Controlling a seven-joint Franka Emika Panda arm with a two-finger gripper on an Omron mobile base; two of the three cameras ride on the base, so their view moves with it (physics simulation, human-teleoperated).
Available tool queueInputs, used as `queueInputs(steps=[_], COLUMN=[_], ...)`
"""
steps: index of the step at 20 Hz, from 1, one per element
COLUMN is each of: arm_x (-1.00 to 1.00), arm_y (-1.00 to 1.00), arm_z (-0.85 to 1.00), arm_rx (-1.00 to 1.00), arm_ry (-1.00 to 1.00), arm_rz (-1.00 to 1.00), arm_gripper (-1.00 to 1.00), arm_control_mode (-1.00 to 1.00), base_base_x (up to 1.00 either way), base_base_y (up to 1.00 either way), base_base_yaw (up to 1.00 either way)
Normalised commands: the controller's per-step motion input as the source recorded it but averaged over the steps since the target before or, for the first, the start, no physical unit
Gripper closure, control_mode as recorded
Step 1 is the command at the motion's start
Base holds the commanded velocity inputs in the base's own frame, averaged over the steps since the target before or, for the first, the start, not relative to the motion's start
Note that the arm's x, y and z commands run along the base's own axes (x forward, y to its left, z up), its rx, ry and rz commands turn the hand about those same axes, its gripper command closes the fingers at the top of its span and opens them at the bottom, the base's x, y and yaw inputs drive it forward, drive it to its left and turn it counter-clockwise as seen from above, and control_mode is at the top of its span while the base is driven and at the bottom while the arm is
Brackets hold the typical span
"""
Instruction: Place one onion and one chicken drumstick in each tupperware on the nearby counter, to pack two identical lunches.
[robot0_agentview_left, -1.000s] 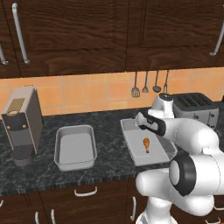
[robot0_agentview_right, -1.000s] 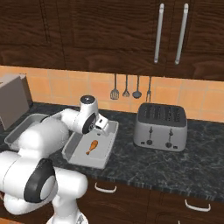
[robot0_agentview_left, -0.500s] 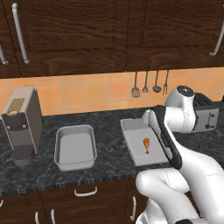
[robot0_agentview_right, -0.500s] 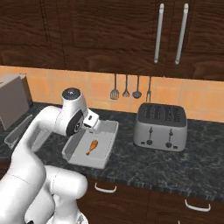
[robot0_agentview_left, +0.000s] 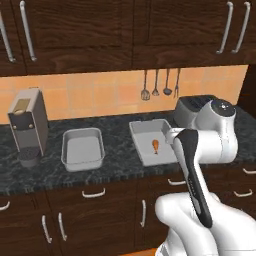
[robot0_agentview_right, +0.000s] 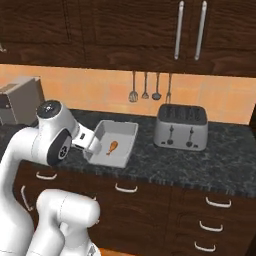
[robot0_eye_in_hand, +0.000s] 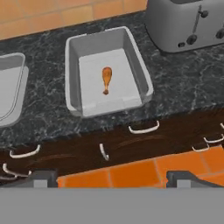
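Left base view
Table: black marbled stone worktop (robot0_agentview_left: 120, 165) over dark brown drawers.
Right tupperware: light-grey tray (robot0_agentview_left: 141, 131) beside the toaster (robot0_agentview_left: 190, 111), partly hidden behind the arm.
Chicken drumstick: a single orange-brown piece (robot0_agentview_left: 156, 146) lying on the floor of the right tupperware.
Left tupperware: (robot0_agentview_left: 83, 148) sits well apart to the left, nothing in it.
Coffee machine: grey box (robot0_agentview_left: 27, 125) at the far left of the table.
Utensils: four hang on the orange tile wall (robot0_agentview_left: 156, 85).

Right base view
Tupperware: (robot0_agentview_right: 126, 134) lies left of the toaster (robot0_agentview_right: 182, 127), the arm's wrist overlapping its near-left corner.
Chicken drumstick: (robot0_agentview_right: 113, 147) inside it, near the middle.
Gripper: cannot tell from this side how its jaws stand.

Hand view
Gripper: (robot0_eye_in_hand: 113, 179) its two dark tips stand far apart at the bottom, wide open, with nothing between them; it hangs above the orange floor in front of the drawers.
Chicken drumstick: (robot0_eye_in_hand: 106, 78) in the centre of the tupperware (robot0_eye_in_hand: 138, 65), thick end toward the wall.
Second tupperware: (robot0_eye_in_hand: 17, 94) at the left edge, cut off.
Toaster: (robot0_eye_in_hand: 188, 22) top right.
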Motion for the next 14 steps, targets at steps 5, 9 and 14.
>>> queueInputs(steps=[5,9,14], arm_x=[0.0,0.0,0.0], arm_y=[0.0,0.0,0.0], arm_z=[0.0,0.0,0.0], arm_rx=[0.0,0.0,0.0], arm_ry=[0.0,0.0,0.0], arm_rz=[0.0,0.0,0.0], arm_gripper=[-1.0,-1.0,-1.0], arm_control_mode=[1.0,1.0,1.0], base_base_x=[-1.0,-1.0,-0.4], base_base_y=[-0.7,-1.0,-1.0], base_base_yaw=[-0.2,-0.2,-0.21])
